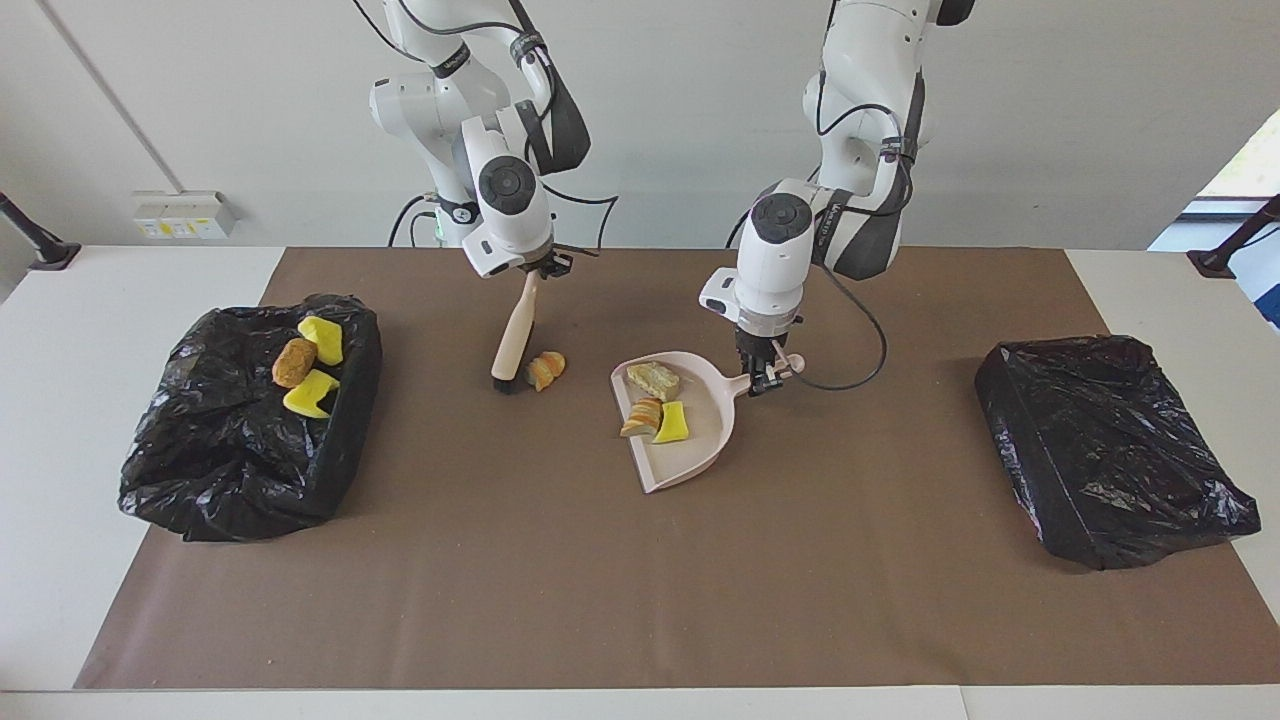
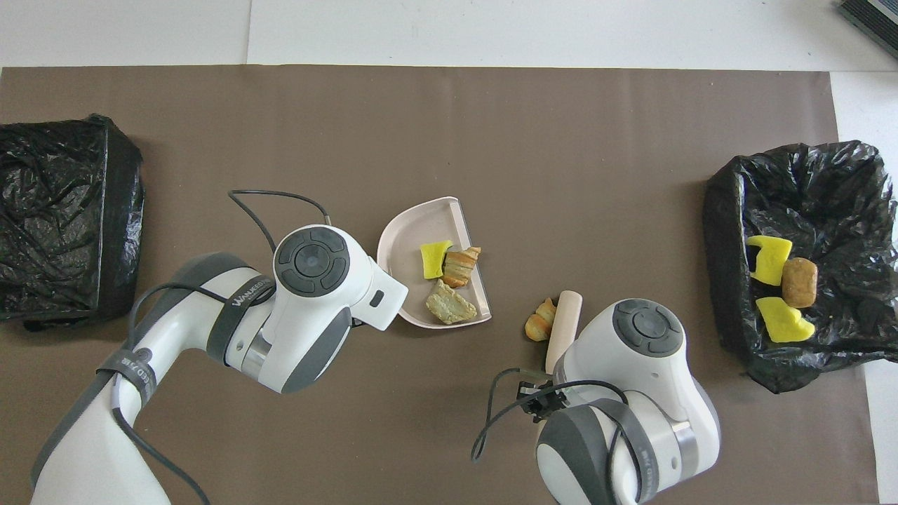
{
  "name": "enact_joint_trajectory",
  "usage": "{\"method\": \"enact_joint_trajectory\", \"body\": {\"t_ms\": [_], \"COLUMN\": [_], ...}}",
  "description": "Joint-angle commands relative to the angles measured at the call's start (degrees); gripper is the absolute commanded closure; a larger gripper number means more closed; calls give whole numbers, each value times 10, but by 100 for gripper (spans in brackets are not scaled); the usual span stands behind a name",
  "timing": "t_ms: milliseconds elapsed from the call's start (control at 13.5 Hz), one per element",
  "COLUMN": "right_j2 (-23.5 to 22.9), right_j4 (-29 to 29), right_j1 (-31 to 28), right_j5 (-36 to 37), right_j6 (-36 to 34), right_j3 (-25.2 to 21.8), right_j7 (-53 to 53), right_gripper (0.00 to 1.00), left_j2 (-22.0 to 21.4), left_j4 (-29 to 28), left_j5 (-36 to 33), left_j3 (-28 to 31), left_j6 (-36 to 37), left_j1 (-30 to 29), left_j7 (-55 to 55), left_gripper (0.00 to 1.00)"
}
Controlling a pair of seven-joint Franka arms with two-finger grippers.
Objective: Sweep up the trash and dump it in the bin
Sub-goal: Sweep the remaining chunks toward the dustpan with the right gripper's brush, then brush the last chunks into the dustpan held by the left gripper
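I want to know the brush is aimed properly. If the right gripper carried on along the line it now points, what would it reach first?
Probably the mat: the right gripper points steeply down along the brush, whose bristles sit beside the orange-brown scrap.

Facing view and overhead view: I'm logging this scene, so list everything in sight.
Mat: one, brown, covering the table.
Open bin: one, black bag-lined, right arm's end.
Scraps in the bin: three, two yellow, one brown.
Covered bin: one, black, left arm's end.
Dustpan: one, pale pink, mid-mat.
Scraps in the dustpan: three, tan, orange, yellow.
Loose scrap: one, orange, beside the brush's bristles.
Brush: one, cream-handled.
Right gripper: shut on brush.
Left gripper: shut on dustpan's handle.
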State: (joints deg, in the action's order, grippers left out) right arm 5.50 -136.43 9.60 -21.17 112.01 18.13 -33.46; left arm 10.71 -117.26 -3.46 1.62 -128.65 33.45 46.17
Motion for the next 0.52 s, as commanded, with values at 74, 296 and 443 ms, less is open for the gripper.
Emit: {"method": "enact_joint_trajectory", "body": {"t_ms": [74,296,443], "right_j2": [-70,-97,-105], "right_j4": [44,84,112], "right_j1": [53,89,93], "right_j5": [-87,-158,-176], "right_j6": [74,107,100], "right_j3": [2,2,2], "right_j7": [-13,-15,-23], "right_gripper": [100,100,100], "left_j2": [-20,-25,-28], "left_j4": [-38,-46,-56], "left_j5": [-8,-11,-11], "left_j3": [8,7,7], "left_j6": [-28,-34,-43], "left_j1": [12,13,13], "left_j7": [11,11,11], "left_gripper": [100,100,100]}}
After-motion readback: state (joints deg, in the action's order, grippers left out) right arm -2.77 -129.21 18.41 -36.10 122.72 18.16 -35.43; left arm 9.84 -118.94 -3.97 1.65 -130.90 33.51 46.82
